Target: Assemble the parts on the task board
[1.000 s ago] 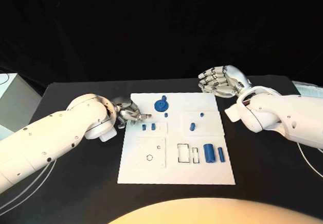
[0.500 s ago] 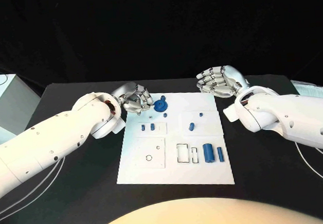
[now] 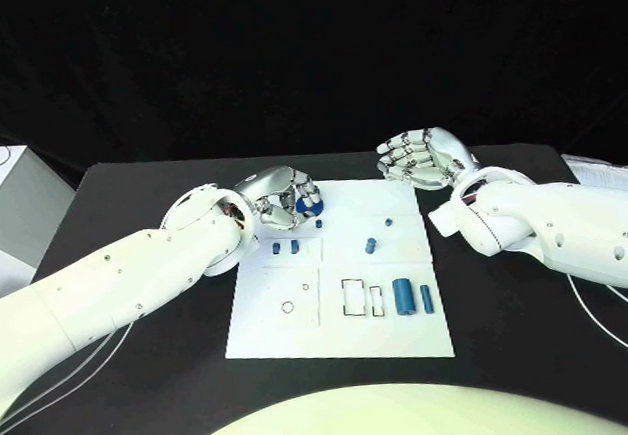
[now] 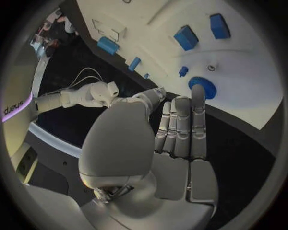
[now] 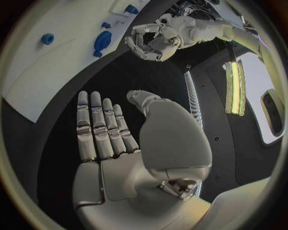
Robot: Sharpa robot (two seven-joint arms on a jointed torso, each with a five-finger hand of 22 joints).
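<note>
Both hands empty | your left hand [image 3: 281, 196], fingers spread, moved from the small parts [image 3: 286, 246] to the round blue part [image 3: 310, 206] at the task board's [image 3: 337, 336] far edge | right hand [image 3: 423, 157] hovered open beyond | likely reach, nothing grasped yet.

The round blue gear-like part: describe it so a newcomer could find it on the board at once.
Start at the white task board in the middle of the black table, and go to its far edge, where the left hand hovers. The round blue part sits right under those fingers. Its neighbours are small pegs and blocks; this one is a wide disc with a toothed rim.
</note>
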